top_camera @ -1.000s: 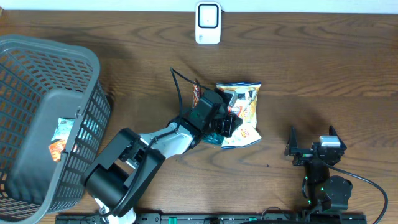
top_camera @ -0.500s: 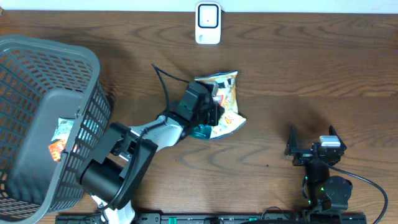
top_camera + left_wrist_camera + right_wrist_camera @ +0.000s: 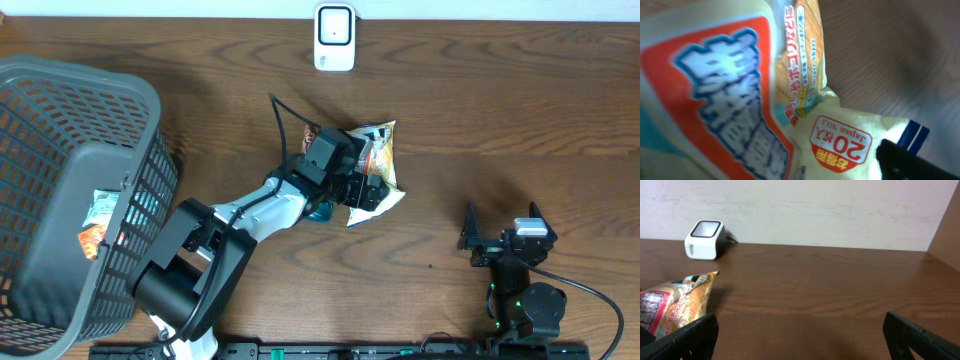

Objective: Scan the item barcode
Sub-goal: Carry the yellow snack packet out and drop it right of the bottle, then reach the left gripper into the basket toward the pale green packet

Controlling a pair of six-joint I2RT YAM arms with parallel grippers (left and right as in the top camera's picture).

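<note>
Where left hand (image 3: 362, 188) sits over snack bag (image 3: 383, 150): grasp cannot be told
Right hand (image 3: 502, 228): released, well apart

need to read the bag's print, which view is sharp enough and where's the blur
Left wrist: snack bag fills the frame, big lettering at left soft from closeness, the red 20 badge legible; overhead: sharp, evenly lit, print too small; right wrist: bag sharp at the left edge, cut off.

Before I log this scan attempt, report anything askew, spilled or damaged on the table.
Only the snack bag: it lies crumpled and skewed at the left pincer, well apart from the scanner at the far edge of the table. No spill or tear shows.
</note>
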